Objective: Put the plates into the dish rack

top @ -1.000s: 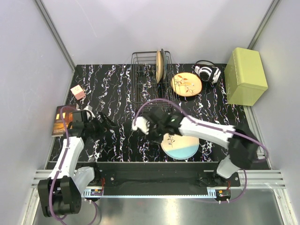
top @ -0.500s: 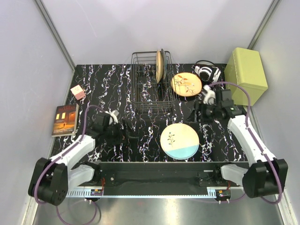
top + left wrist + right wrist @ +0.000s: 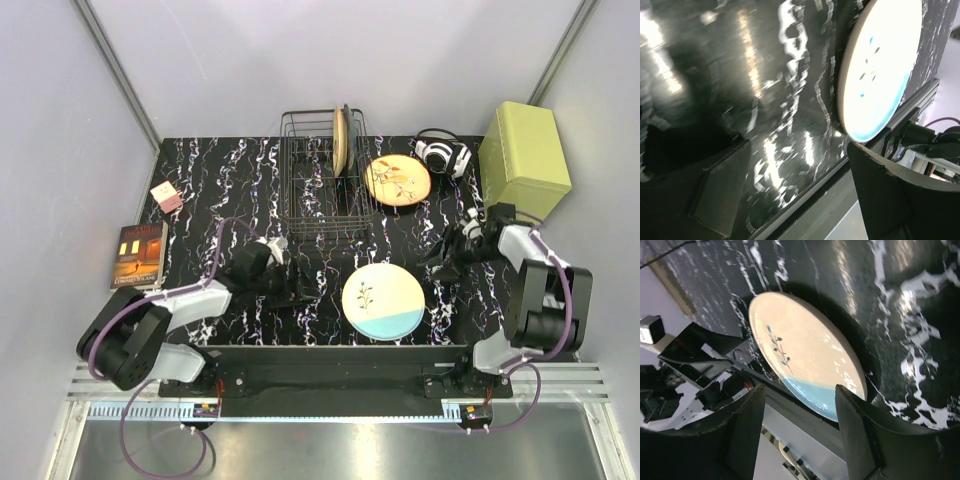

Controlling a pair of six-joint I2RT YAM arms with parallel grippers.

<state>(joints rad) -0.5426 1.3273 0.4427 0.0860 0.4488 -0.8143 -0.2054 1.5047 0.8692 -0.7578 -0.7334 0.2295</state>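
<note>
The cream plate with a light-blue segment [image 3: 384,299] lies flat at the table's front middle; it also shows in the left wrist view [image 3: 880,70] and the right wrist view [image 3: 807,357]. An orange plate [image 3: 397,180] lies flat right of the black wire dish rack [image 3: 312,180]. An orange plate [image 3: 340,140] and a dark plate [image 3: 349,138] stand upright in the rack. My left gripper [image 3: 305,291] is open, low over the table left of the cream plate. My right gripper [image 3: 440,262] is open, right of the cream plate.
A yellow-green box [image 3: 524,162] stands at the back right, headphones [image 3: 442,155] beside it. A book [image 3: 139,256] and a small pink box [image 3: 166,196] lie at the left. The table's front rail [image 3: 330,352] runs below the cream plate.
My left gripper has moved right toward the cream plate. My right arm has swung from the table's middle out to the right, and its gripper now sits right of the cream plate.
</note>
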